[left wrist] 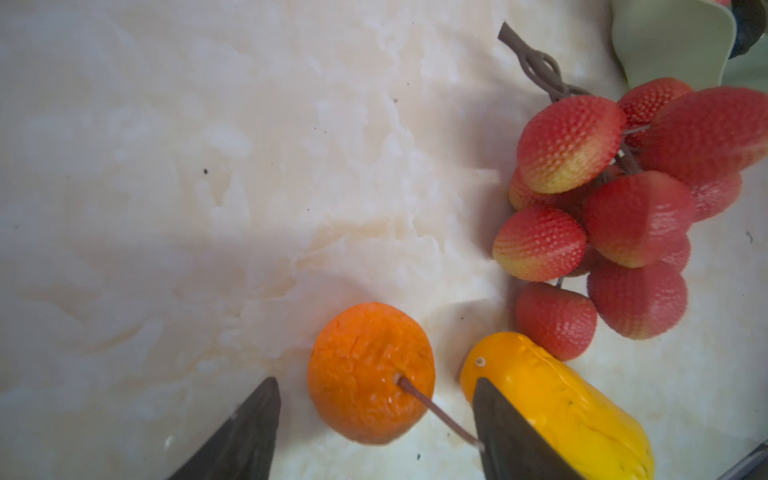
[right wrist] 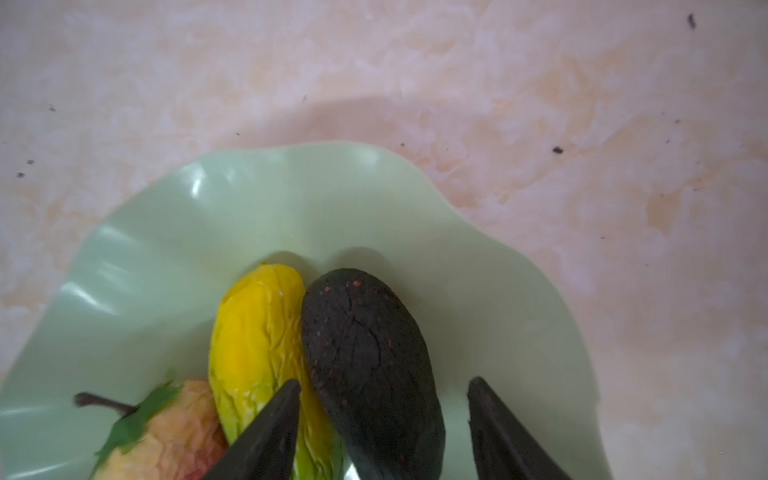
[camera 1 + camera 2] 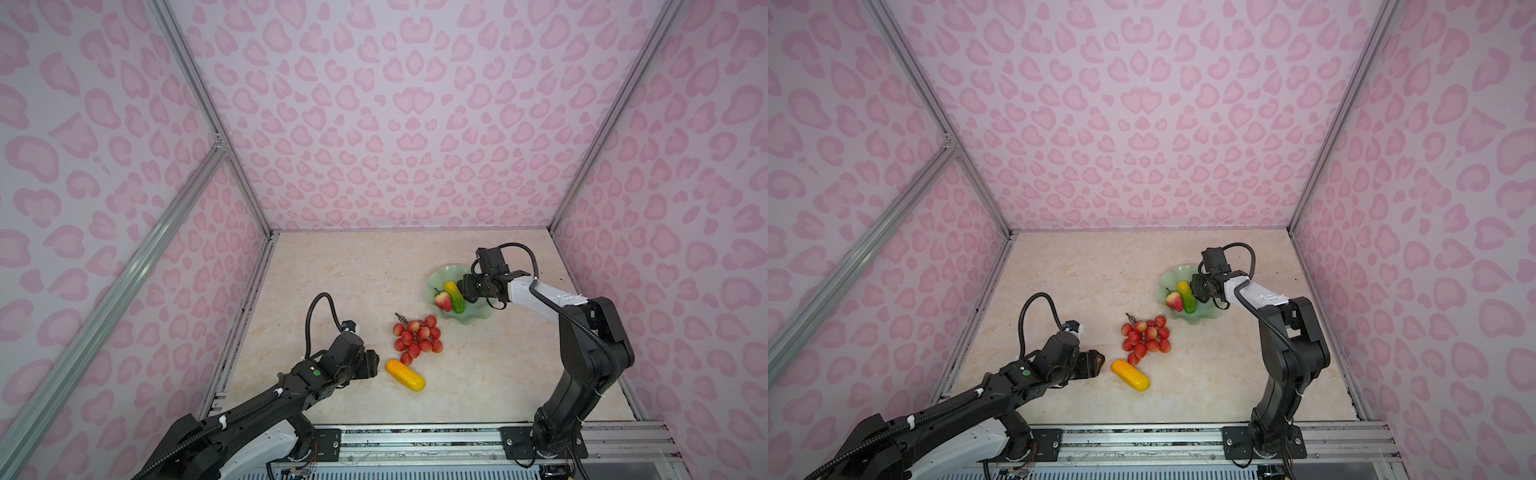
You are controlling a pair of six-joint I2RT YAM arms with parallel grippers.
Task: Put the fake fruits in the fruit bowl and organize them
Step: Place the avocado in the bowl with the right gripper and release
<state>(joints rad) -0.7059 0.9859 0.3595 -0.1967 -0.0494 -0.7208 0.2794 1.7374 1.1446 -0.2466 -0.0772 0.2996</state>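
The right hand (image 2: 385,381) was open over the bowl (image 2: 291,199), with the black fruit (image 2: 365,353) lying inside. The left hand (image 1: 375,380) was open around the orange (image 1: 361,357) on the desk (image 1: 208,166), near the red bunch (image 1: 615,208).

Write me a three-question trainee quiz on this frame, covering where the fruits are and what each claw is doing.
1. Multiple choice: how many fruits are inside the fruit bowl? A) two B) three C) five
2. True or false: the left claw is shut on the small orange.
3. Short answer: which fruit lies between the open jaws of the right claw?

Key
1. B: the strawberry-like fruit, the yellow-green oblong and the black bumpy oval.
2. False: its jaws stand open on either side of the small orange.
3. The black bumpy oval.
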